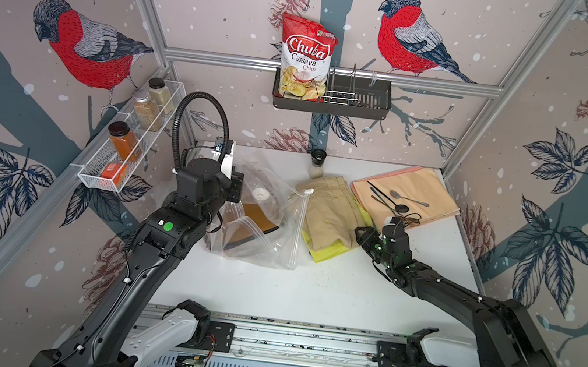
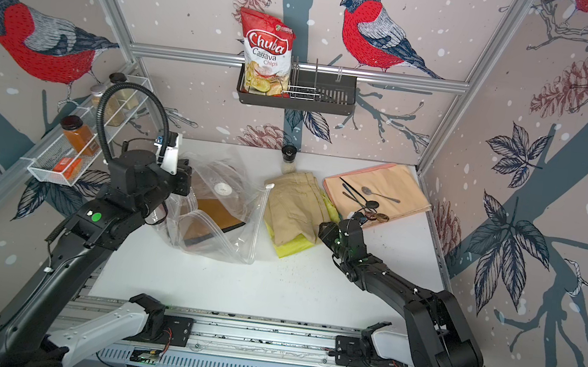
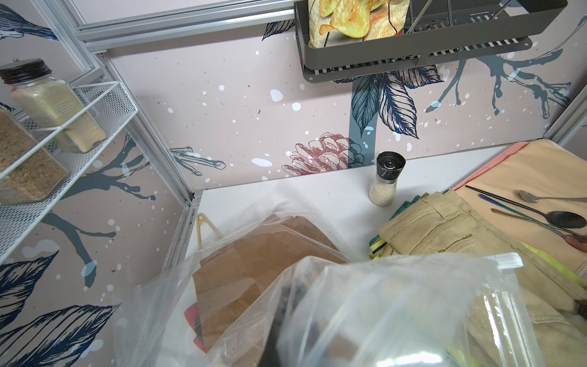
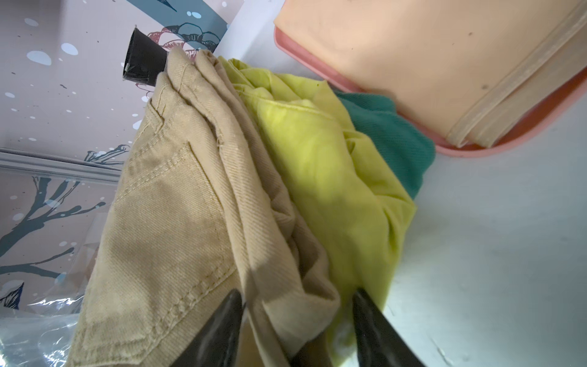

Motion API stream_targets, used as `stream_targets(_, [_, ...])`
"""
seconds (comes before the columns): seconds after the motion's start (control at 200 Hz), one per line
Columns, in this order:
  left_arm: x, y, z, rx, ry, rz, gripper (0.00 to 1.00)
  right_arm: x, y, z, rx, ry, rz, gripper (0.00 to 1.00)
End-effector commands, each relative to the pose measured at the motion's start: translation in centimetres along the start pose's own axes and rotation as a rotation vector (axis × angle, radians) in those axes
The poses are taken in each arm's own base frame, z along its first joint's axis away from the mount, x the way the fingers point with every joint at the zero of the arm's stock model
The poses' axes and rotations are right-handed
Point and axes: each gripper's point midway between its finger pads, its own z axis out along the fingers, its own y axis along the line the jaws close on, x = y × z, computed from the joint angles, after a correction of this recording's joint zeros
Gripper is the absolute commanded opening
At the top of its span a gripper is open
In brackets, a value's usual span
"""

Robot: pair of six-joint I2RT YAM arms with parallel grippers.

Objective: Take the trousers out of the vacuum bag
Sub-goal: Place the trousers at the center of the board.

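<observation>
The clear vacuum bag (image 1: 270, 235) (image 2: 228, 233) sits mid-table, with its white valve disc (image 1: 260, 193) facing up and its zip slider (image 1: 308, 191) at the mouth. Brown trousers (image 1: 254, 221) (image 3: 254, 260) and a red pair (image 3: 190, 314) lie inside it. My left gripper (image 1: 234, 191) is at the bag's left side, shut on the plastic, which drapes over the jaws in the left wrist view. Khaki trousers (image 1: 327, 212) (image 4: 165, 222), yellow (image 4: 317, 159) and teal (image 4: 390, 133) pairs are stacked outside, right of the bag. My right gripper (image 1: 360, 235) (image 4: 297, 314) is closing on bunched khaki and yellow cloth at the stack's right edge.
A peach cloth (image 1: 411, 186) bearing spoons lies at the back right, touching the stack. A grinder (image 1: 317, 162) stands by the back wall. A chips bag (image 1: 305, 58) sits in a dark wall basket (image 1: 372, 102). A white wire shelf (image 1: 100, 174) with spice jars hangs on the left wall.
</observation>
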Motion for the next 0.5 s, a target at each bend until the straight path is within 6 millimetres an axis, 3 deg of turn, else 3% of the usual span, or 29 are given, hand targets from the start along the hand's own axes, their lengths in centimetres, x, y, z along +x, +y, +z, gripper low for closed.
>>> stream_targets(0.0, [-0.6, 0.2, 0.0, -0.008, -0.022, -0.009, 0.0, 0.1, 1.3, 0.4, -0.065, 0.027, -0.05, 0.56])
stream_targets(0.205, [-0.5, 0.5, -0.3, -0.022, -0.02, -0.007, 0.0, 0.2, 3.5, 0.9, -0.147, 0.064, -0.069, 0.52])
stream_targets(0.495, [-0.3, 0.5, -0.1, -0.024, -0.018, -0.003, 0.0, 0.7, 3.5, 1.1, -0.15, 0.083, -0.069, 0.49])
